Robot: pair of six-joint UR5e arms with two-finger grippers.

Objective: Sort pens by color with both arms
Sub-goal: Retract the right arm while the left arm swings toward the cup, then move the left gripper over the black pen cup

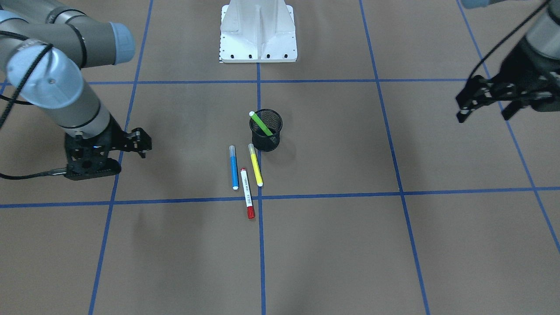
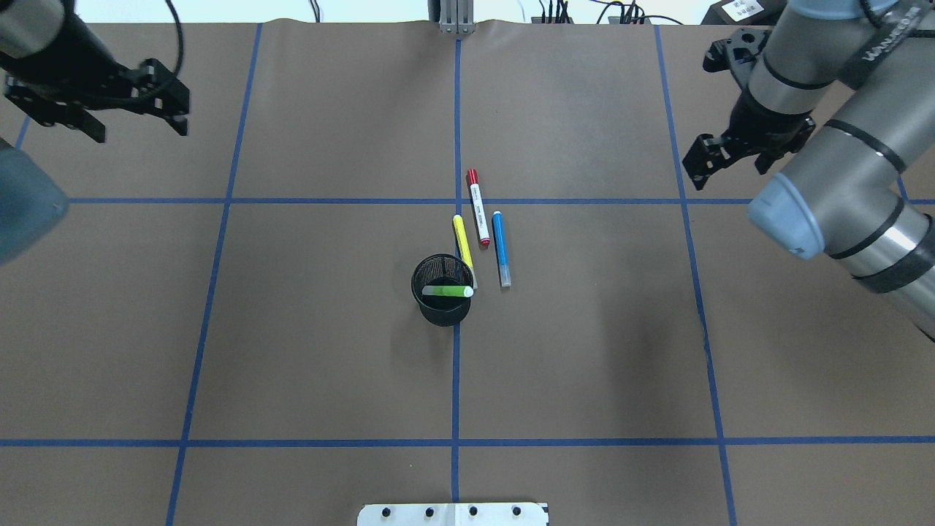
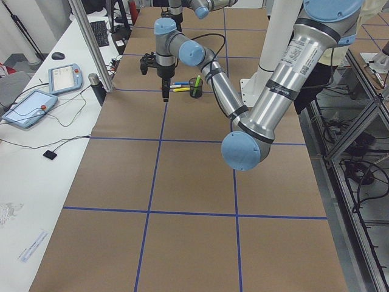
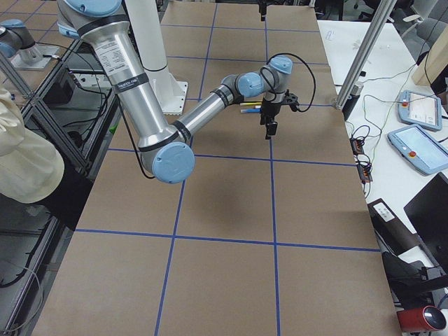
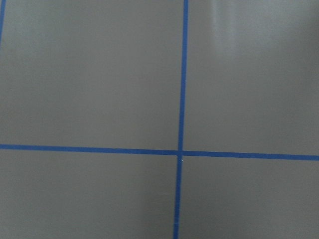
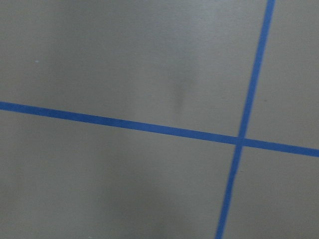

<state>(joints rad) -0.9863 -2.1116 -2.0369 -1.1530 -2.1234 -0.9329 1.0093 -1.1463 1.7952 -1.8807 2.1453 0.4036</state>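
**Q:** Item one, the pens. Where are they lying?

**A:** Green pen point(image 1: 261, 124): leaning tilted inside the black mesh cup point(image 1: 267, 142), one end poking over the rim. Yellow pen point(image 1: 255, 165), blue pen point(image 1: 234, 167) and white pen with red cap point(image 1: 247, 192): lying flat on the brown table point(image 1: 350, 245) beside the cup, roughly parallel. The yellow one is ending right at the cup's foot. The white one is crossing a blue tape line point(image 1: 131, 202).

**Q:** Item two, the claws?

**A:** Left gripper point(image 2: 139, 130): hanging over the table's far left corner in the overhead view, fingers spread, carrying nothing. Right gripper point(image 2: 727, 169): hovering at the far right, likewise released and empty. Both are sitting well apart from the pens.
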